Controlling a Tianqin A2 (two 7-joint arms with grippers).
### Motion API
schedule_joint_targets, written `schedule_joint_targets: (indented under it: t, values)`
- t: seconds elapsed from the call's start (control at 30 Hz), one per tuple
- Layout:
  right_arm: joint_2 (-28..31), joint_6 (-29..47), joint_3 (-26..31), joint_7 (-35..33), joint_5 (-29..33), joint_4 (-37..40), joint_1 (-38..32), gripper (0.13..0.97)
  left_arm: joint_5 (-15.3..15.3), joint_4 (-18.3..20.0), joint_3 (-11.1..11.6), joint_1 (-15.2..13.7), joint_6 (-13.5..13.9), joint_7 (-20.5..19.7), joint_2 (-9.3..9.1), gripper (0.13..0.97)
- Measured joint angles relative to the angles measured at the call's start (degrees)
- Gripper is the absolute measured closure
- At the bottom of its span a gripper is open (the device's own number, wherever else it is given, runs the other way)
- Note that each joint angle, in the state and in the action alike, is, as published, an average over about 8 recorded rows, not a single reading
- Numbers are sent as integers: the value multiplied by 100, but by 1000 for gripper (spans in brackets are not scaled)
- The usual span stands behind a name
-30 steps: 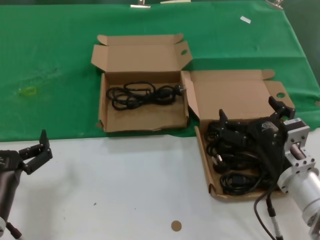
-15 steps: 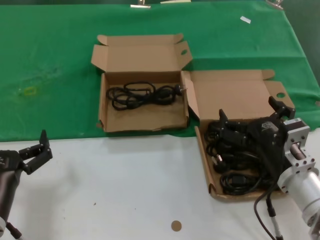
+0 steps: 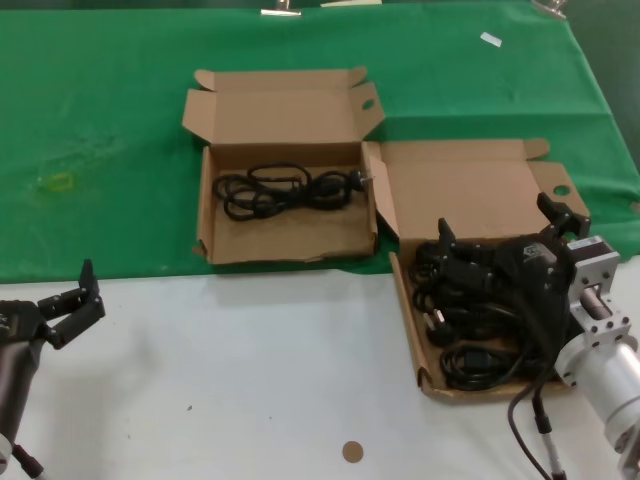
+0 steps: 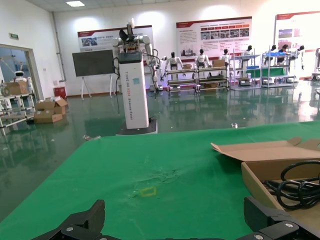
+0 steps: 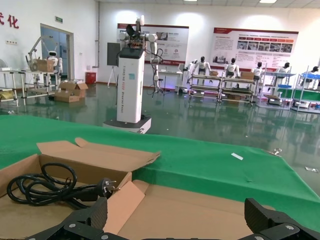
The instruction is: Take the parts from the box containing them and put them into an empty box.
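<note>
**Both arms low, jaws spread**

The right gripper [image 3: 500, 240] is reaching forward from the near right corner, its silver wrist angling up behind it and its jaws standing wide apart, gripping nothing. The left gripper [image 3: 75, 295] is sitting idle at the near left edge, tilted inward, its jaws also parted and holding nothing.

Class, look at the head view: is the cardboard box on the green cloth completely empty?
No: one black coiled power cord lies inside that box, toward the lid side of its floor.
</note>
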State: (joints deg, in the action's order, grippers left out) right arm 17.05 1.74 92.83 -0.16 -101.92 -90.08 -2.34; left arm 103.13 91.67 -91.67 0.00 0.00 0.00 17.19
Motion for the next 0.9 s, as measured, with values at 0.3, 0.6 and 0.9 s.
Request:
schedule_joint_targets:
  t: [0.3,0.6,0.9]
  values:
    - [0,0,0,0,0,0,0,129,0,0,0,0,0,0,0,132]
    - [0,0,0,0,0,0,0,129,0,0,0,0,0,0,0,132]
    - [0,0,0,0,0,0,0,129,0,0,0,0,0,0,0,132]
